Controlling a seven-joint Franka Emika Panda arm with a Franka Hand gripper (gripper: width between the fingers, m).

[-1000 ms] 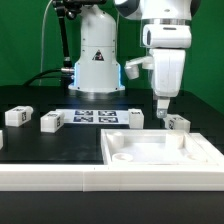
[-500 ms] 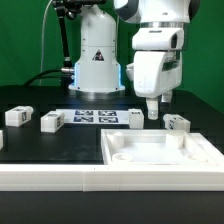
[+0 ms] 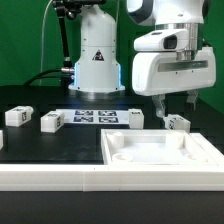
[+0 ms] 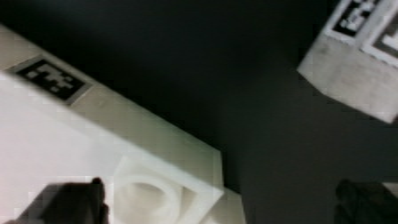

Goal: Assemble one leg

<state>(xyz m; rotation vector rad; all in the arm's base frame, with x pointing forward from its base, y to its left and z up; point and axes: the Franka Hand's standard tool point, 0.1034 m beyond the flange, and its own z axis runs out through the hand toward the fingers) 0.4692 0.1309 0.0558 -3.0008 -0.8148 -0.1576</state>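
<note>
Several legs, small white blocks with black-and-white tags, stand on the black table: two at the exterior view's left [image 3: 17, 116] [image 3: 51, 122], one by the marker board [image 3: 133, 118] and one at the right [image 3: 177, 122]. My gripper [image 3: 176, 108] hangs just above and behind the right leg, open and empty, fingers spread wide to either side. In the wrist view the gripper [image 4: 217, 205] shows two dark fingertips [image 4: 71, 200] far apart with nothing between them. One leg [image 4: 365, 60] lies ahead of them.
The large flat white tray-like piece [image 3: 165, 150] with round recesses lies at the front right; its tagged corner and a recess show in the wrist view [image 4: 151, 190]. The marker board [image 3: 95, 116] lies mid-table. The robot base [image 3: 97, 60] stands behind it.
The wrist has turned about its vertical axis, so the hand now faces the exterior camera broadside. The fingers, wide apart before, still stand wide apart. The legs have not moved.
</note>
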